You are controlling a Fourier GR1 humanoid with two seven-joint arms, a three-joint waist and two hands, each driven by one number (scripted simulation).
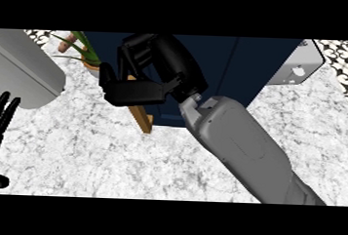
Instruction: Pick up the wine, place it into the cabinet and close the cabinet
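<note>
The dark blue cabinet (229, 67) stands at the back of the marble counter (96, 156). Its door (143, 117) shows edge-on as a wooden strip at the cabinet's left front. My right hand (135, 91) reaches across from the lower right and lies against this door, fingers relaxed and holding nothing. No wine bottle shows anywhere; the arm and hand hide much of the cabinet's front. My left hand (0, 116) rests open at the left edge, fingers up.
A grey rounded appliance (24, 70) stands at the back left, with a potted green plant (85, 50) beside it. A light grey object (297, 65) sits to the right of the cabinet. A patterned floor shows beyond the counter's edges.
</note>
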